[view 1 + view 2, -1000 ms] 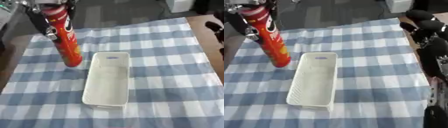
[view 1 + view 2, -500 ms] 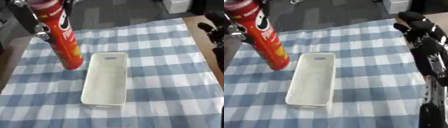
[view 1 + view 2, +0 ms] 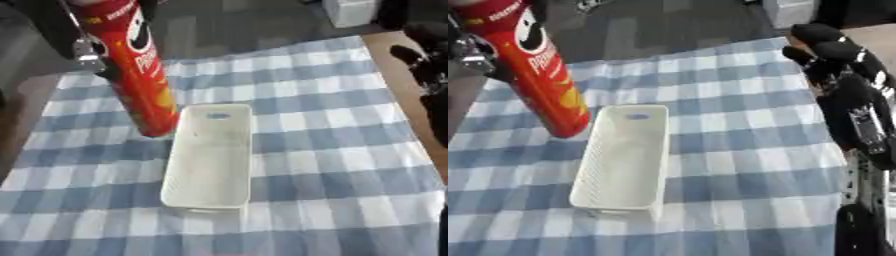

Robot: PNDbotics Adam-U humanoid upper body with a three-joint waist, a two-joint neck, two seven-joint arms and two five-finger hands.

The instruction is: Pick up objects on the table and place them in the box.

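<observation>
Now that we have lifted the red can [image 3: 136, 70], our left robot hand [image 3: 87, 50] grasping it, the box [image 3: 210, 155] waits just right.

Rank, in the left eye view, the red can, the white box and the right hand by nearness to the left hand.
1. Red can: held in the left hand, upper left.
2. White box: centre, on the checked cloth.
3. Right hand: far right edge.

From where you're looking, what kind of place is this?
Probably an indoor robot test setup, not a home kitchen: a table with a blue checked cloth, one white box on it, dark floor beyond, and a red crisp can held by the left robot hand.
</observation>
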